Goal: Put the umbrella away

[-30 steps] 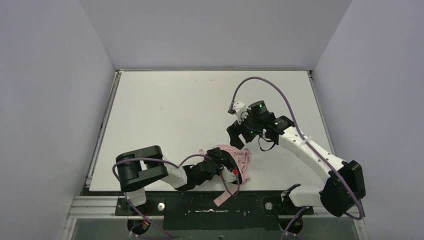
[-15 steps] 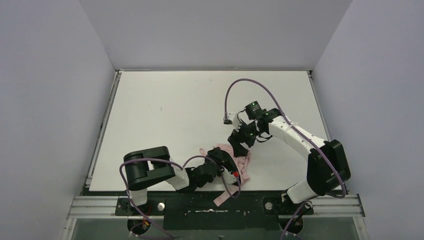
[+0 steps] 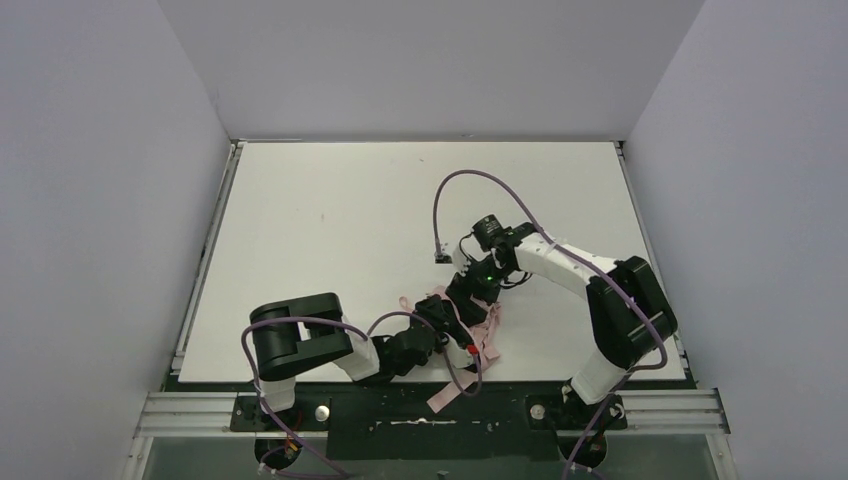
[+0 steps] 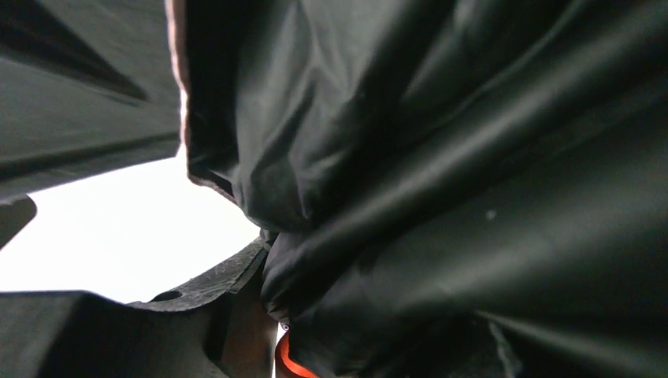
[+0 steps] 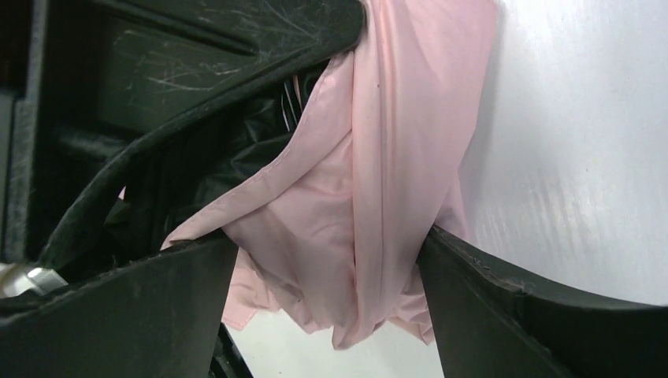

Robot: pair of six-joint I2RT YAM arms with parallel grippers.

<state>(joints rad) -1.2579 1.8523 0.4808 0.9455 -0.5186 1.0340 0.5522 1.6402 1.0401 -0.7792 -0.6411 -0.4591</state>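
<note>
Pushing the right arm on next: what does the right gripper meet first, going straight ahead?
The umbrella: its pink folds hang between the open fingers of the right gripper, table behind. How near is unclear.

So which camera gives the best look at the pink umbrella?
The right wrist view: the umbrella fills the frame, its pink folds clear. The top view shows it small and partly covered; the left wrist sees only black lining.

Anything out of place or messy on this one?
Yes. The umbrella is a rumpled, loose bundle at the near edge of the table, and a pink strip hangs off that edge over the black base plate. The left hand grips its black lining; the right hand stands open around pink folds.
</note>
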